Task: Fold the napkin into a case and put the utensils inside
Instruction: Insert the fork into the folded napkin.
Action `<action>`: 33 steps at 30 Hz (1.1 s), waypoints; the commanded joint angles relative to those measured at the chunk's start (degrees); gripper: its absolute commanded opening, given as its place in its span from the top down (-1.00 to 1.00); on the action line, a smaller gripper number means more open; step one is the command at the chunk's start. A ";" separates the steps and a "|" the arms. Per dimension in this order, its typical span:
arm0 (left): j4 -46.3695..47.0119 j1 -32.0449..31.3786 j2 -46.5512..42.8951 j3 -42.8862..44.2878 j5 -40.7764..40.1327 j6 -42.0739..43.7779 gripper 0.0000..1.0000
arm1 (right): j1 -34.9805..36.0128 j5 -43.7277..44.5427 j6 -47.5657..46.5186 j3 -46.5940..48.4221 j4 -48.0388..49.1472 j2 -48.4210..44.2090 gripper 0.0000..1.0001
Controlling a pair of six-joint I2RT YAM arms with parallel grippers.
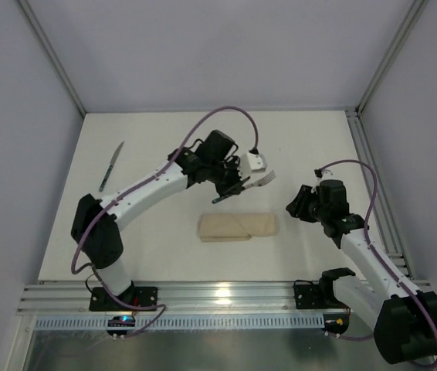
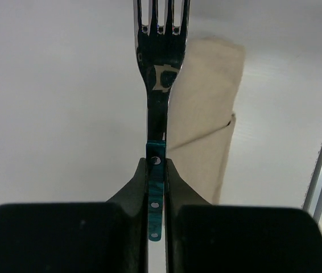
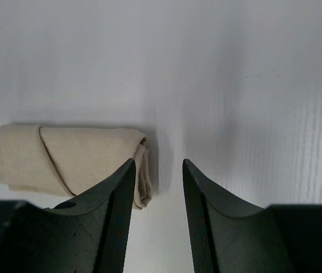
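Knife [image 1: 111, 166] lies well left of L claw [image 2: 156, 165], untouched. L claw pinches fork [image 2: 160, 74] handle, tines out front; case [image 2: 206, 102] below them. Narrow grip: fork may swivel, miss the fold. R claw [image 3: 156, 165] spread, empty, case end beside one finger; could bump it.

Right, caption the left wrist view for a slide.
Left gripper clamps the fork's teal handle; folded napkin lies beyond.
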 commanded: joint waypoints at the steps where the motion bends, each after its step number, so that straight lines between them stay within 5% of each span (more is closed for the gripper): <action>1: 2.33 -7.59 7.32 5.94 2.71 0.65 1.00 | -5.65 -1.82 2.07 -2.01 1.80 -2.80 0.14; 7: -0.74 -13.31 22.77 21.48 6.24 3.11 1.00 | -10.14 -0.85 1.89 -5.09 1.18 -5.44 0.14; 11: -0.05 -14.90 27.79 24.32 6.85 3.56 1.00 | -10.49 -1.64 1.89 -6.05 1.09 -5.61 0.14; 33: -0.40 -14.99 27.62 12.64 -5.80 7.87 1.00 | -10.58 -0.86 1.80 -3.33 -2.16 -9.21 0.14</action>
